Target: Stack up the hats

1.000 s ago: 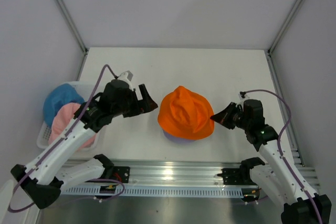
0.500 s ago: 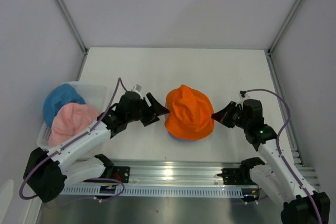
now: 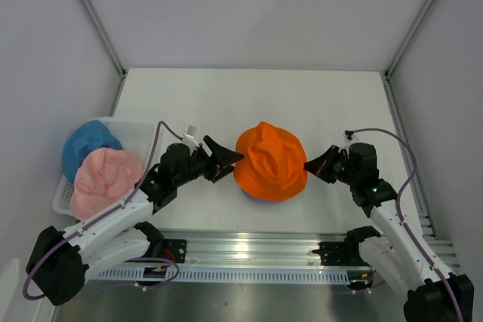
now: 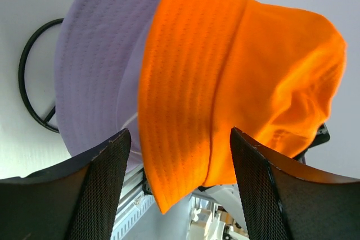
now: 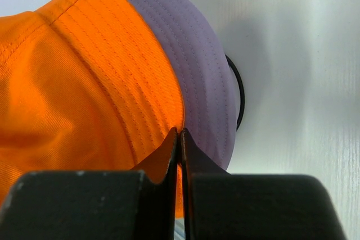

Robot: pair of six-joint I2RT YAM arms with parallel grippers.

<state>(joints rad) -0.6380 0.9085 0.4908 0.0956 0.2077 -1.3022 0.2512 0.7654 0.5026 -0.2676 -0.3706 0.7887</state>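
The orange hat is laid over the purple hat at the centre of the top view. The pink hat and blue hat are seen in the basket at left. The left gripper is opened around the orange brim. The right gripper is closed at the opposite brim, but a pinch cannot be confirmed. The fabric is judged soft and light, best taken by the brim. No writing is readable.

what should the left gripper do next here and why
Probably close the left gripper on the orange hat brim: its open jaws straddle that edge, the right gripper pinches the far side, and the hat sits off-centre on the lavender hat.
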